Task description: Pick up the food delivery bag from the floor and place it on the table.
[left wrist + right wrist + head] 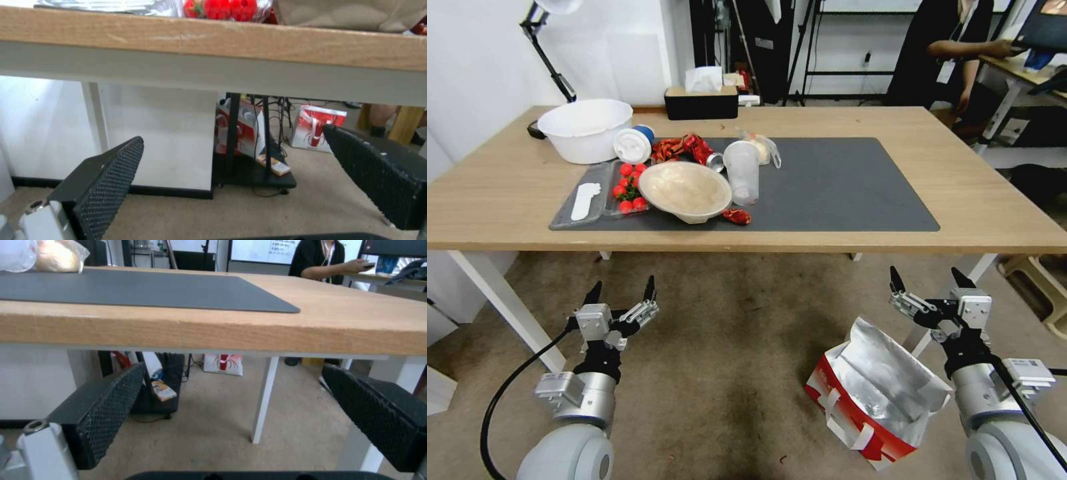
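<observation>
The food delivery bag (pixel 875 393), white and red with its silver foil lining gaping open and white strap handles, stands on the carpeted floor (pixel 727 360) at the lower right of the head view. My right gripper (pixel 927 280) hangs open just above and behind the bag, with nothing between its fingers (pixel 106 413). On the other side, my left gripper (pixel 622 291) is open too, held over bare carpet, far from the bag. Both point toward the front edge of the table (pixel 994 200), whose light-wood top carries a dark grey mat (pixel 840 187).
On the mat's left half lie a beige bowl (pixel 686 191), a clear cup (pixel 742 172), red wrappers and a tray of red fruit (pixel 629 188). A white bowl (pixel 586 129) and a tissue box (pixel 702 101) stand behind. A white table leg (pixel 500 300) is near my left arm.
</observation>
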{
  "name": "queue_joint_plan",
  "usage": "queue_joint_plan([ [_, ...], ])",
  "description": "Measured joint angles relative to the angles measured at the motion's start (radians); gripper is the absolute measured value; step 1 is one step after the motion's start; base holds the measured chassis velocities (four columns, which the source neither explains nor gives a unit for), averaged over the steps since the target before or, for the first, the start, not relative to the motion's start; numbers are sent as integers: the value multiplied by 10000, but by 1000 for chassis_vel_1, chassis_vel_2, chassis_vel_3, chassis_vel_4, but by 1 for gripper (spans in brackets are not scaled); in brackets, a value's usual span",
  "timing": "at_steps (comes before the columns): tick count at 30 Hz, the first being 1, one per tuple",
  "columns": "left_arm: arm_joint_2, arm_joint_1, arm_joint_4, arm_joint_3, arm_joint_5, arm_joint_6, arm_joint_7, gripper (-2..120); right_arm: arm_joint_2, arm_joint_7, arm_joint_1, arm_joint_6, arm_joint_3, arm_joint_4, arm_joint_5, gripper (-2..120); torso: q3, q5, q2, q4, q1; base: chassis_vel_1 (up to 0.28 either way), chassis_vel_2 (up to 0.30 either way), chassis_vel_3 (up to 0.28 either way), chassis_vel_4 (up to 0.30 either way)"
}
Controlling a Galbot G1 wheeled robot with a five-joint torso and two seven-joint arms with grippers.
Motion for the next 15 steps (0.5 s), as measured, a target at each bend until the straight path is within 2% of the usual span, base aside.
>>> queue_joint_plan([
  [15, 151, -16, 74, 1, 2, -122, 60, 100, 20, 1, -15, 46, 4, 22, 53, 100, -380, 0, -618, 0, -239, 0, 0, 0, 0],
])
